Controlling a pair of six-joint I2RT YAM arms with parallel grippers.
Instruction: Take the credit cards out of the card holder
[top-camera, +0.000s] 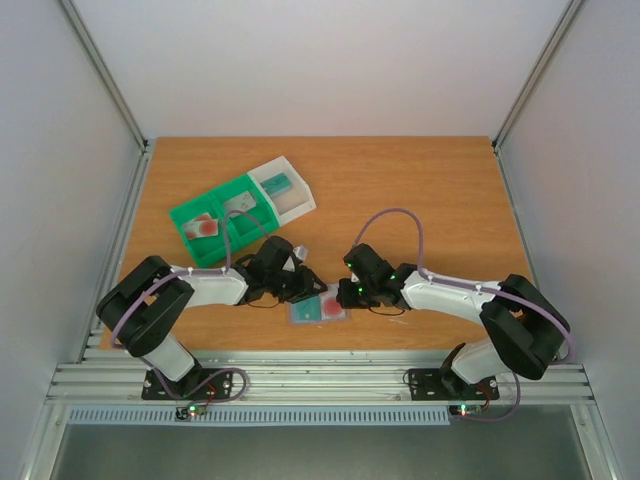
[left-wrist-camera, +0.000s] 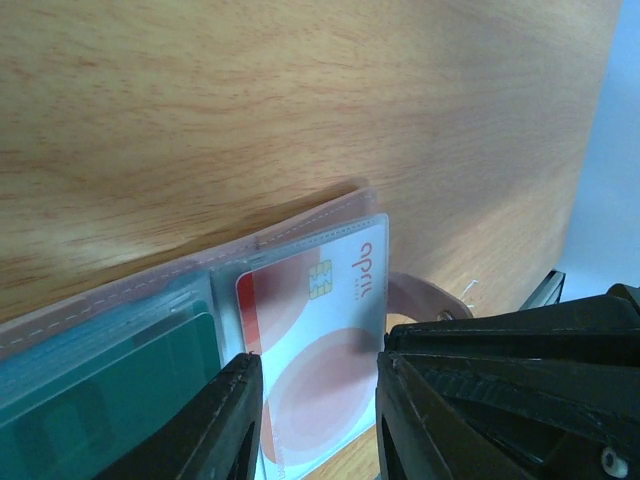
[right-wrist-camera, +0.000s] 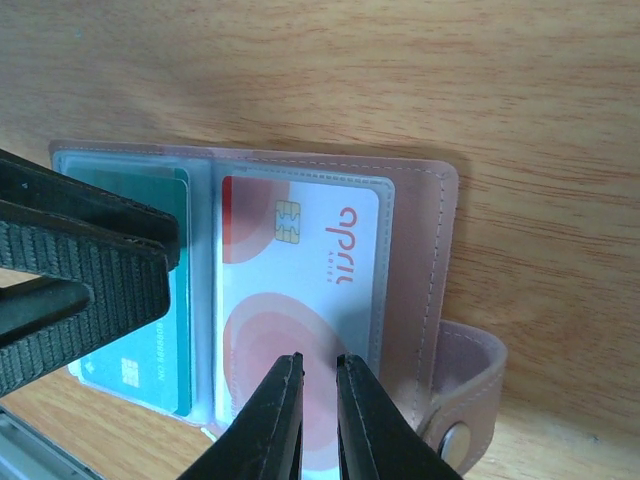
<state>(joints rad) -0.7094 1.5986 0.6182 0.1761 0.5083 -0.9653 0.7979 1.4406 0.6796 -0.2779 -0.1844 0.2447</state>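
The dusty-pink stitched card holder (right-wrist-camera: 440, 250) looks like matt leatherette. Its clear plastic sleeves (right-wrist-camera: 384, 320) shine over a smooth white-and-red card (right-wrist-camera: 300, 270). The wooden tabletop (right-wrist-camera: 400, 70) is satin-smooth.

Robotics lab cell: white panels (top-camera: 300, 60) and aluminium rails (top-camera: 320, 378) are enclosing a wooden table (top-camera: 420, 180); two arms (top-camera: 205, 288) are sitting bolted at its edge.

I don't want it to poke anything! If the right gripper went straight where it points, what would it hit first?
Most likely the white-and-red credit card, tucked in the card holder, just ahead of the right gripper. How near the tips are is hard to tell.
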